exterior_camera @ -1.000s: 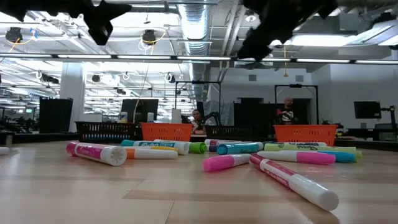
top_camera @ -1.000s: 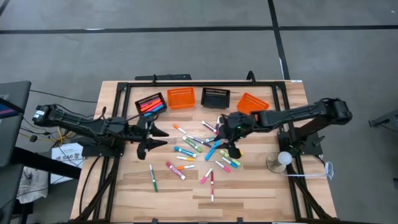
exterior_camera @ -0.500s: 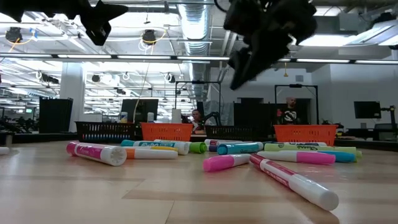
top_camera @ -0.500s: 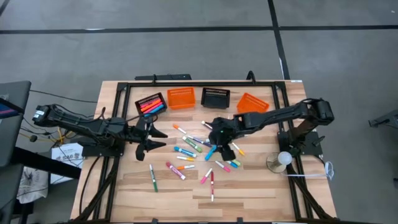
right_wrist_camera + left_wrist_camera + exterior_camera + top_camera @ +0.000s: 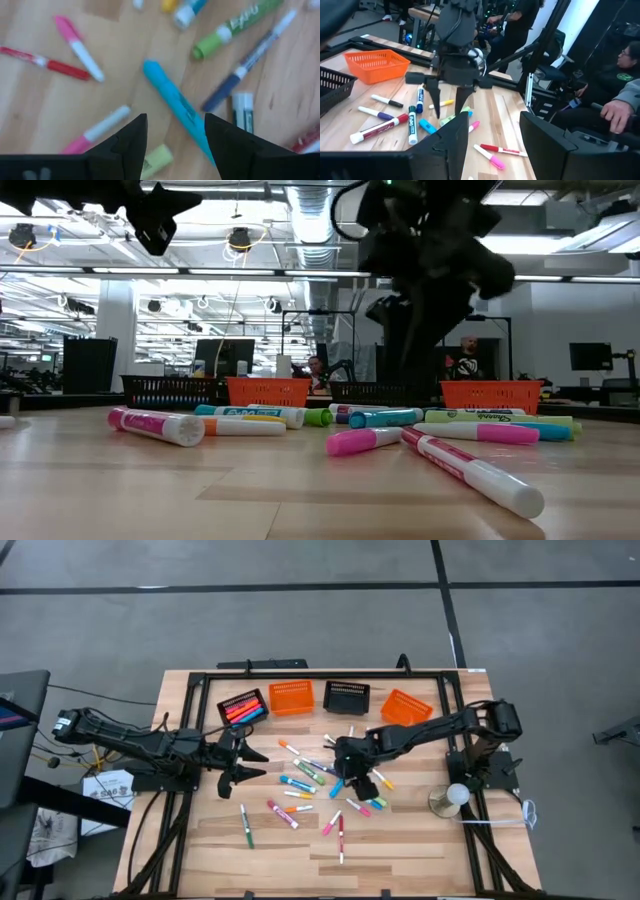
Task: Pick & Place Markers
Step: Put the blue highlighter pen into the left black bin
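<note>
Many markers [image 5: 312, 790] lie scattered flat on the middle of the wooden table, with white or coloured barrels and pink, green, blue and red caps. My right gripper [image 5: 350, 780] hangs over the pile, pointing down, open. In the right wrist view [image 5: 175, 135] its fingers stand on either side of a light blue marker [image 5: 172, 105] without touching it. The left wrist view shows it [image 5: 447, 112] from the side, tips just above the table. My left gripper [image 5: 250, 765] waits open above the table, left of the pile.
Four small slotted baskets stand along the far side: a black one holding markers [image 5: 243, 707], an orange one [image 5: 291, 696], a black one [image 5: 347, 696] and an orange one [image 5: 405, 705]. A white round object [image 5: 455, 795] sits near the right edge. Bare wood lies toward the near edge.
My right gripper has come down over the marker pile, its arm folding in. It has stayed open. The markers and my left arm have kept still.
</note>
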{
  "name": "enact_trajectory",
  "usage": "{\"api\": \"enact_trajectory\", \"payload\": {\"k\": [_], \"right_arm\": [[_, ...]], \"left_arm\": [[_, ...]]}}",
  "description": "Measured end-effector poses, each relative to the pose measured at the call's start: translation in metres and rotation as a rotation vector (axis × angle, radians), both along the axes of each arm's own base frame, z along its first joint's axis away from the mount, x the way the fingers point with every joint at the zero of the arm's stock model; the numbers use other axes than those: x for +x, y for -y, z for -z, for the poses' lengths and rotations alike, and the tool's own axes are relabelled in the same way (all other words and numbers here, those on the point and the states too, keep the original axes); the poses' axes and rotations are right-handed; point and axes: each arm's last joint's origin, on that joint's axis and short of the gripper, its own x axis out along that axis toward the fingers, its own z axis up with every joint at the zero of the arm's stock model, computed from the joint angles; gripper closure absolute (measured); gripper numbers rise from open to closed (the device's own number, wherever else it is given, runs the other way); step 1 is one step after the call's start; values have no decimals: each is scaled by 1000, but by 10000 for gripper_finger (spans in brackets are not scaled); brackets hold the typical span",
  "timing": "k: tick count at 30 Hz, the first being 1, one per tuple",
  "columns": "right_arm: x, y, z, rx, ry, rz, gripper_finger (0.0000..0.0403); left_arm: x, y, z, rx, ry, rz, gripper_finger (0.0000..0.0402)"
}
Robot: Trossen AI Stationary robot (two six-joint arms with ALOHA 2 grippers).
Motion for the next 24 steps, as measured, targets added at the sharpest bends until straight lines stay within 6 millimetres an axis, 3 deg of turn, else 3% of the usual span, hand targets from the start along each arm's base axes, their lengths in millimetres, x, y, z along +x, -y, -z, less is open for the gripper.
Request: {"api": "enact_trajectory", "payload": {"k": [17, 24], "right_arm": [[21, 10, 33, -75, -91, -20, 211], [20, 8, 50, -77, -168, -27, 212]], "left_arm": [[0, 0, 1, 2, -7, -1, 225], [0, 0, 1, 2, -7, -1, 225]]}}
